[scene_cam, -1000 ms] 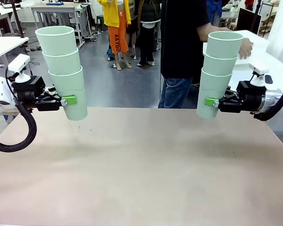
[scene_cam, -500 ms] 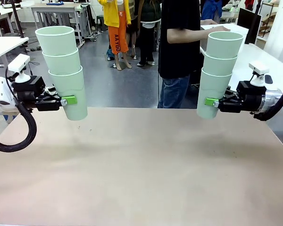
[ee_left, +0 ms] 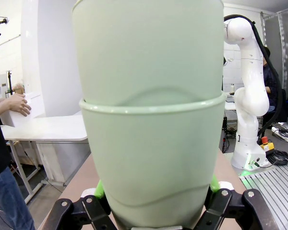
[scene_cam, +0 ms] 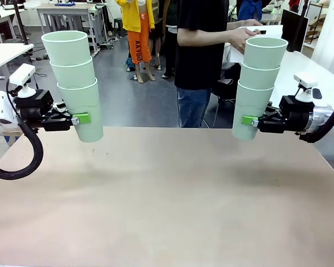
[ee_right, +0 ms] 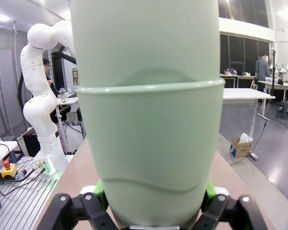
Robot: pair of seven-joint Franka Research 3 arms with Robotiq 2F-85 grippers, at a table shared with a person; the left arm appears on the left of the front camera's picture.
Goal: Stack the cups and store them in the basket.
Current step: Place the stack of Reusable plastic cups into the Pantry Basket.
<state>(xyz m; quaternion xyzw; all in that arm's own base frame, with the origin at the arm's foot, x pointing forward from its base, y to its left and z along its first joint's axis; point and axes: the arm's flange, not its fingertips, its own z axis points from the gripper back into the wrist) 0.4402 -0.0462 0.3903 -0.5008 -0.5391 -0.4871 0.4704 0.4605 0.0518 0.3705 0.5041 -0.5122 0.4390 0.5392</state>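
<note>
Mint left stack (scene_cam: 75,83) sits pinched in my left gripper (scene_cam: 84,119), right stack (scene_cam: 260,78) in my right gripper (scene_cam: 245,120). I'd keep both upright, nesting one slowly into the other.

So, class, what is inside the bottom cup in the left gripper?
Two more cups nest inside the bottom cup; their lower parts are hidden by its wall.
</note>
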